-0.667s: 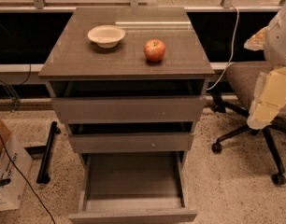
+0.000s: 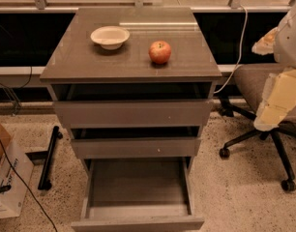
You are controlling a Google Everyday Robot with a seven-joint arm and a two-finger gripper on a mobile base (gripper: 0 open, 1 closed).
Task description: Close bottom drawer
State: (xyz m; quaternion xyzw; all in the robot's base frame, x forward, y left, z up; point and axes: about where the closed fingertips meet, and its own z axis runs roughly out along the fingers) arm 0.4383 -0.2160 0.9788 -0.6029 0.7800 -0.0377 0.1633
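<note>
The bottom drawer (image 2: 138,223) of the grey-brown cabinet (image 2: 133,62) is pulled far out toward me. Its wide shallow grey box (image 2: 138,182) is empty, and its flat front lies at the lower edge of the view. The middle drawer (image 2: 136,148) and the top drawer (image 2: 133,112) each stand a little way out, with dark gaps above them. My gripper (image 2: 276,103), cream-coloured on a white arm, hangs at the right edge. It is beside the cabinet and higher than its top, well apart from every drawer, and holds nothing that I can see.
A white bowl (image 2: 110,36) and a red apple (image 2: 159,51) sit on the cabinet top. An office chair (image 2: 257,88) with a wheeled base stands right of the cabinet, under my arm. A cardboard box (image 2: 7,178), a black bar (image 2: 49,156) and cables lie on the floor at left.
</note>
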